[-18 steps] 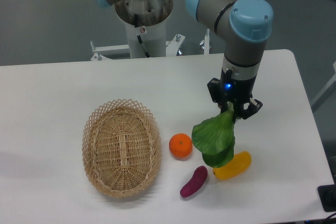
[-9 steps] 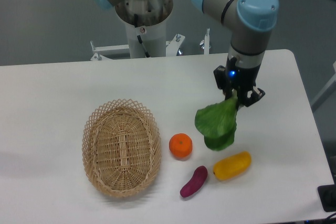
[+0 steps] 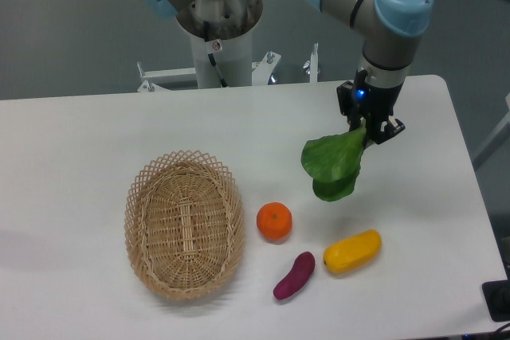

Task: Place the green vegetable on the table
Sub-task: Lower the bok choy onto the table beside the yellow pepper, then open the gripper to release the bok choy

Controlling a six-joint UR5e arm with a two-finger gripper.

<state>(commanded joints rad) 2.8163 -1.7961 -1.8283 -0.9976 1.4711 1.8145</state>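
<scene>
The green vegetable (image 3: 335,166), a toy bok choy with broad dark green leaves, hangs in the air from my gripper (image 3: 369,127). The gripper is shut on its stem end, which is hidden between the fingers. The leaves dangle down and to the left, above the white table (image 3: 96,141), right of centre. The vegetable touches nothing else.
An orange (image 3: 274,220) lies near the middle. A yellow oblong vegetable (image 3: 352,251) and a purple eggplant-like piece (image 3: 294,275) lie near the front. An oval wicker basket (image 3: 185,224), with nothing in it, stands at the left. The robot base (image 3: 217,29) stands behind the table.
My gripper has moved down and toward the back right with the green vegetable, which now hangs well away from the yellow vegetable it overlapped before.
</scene>
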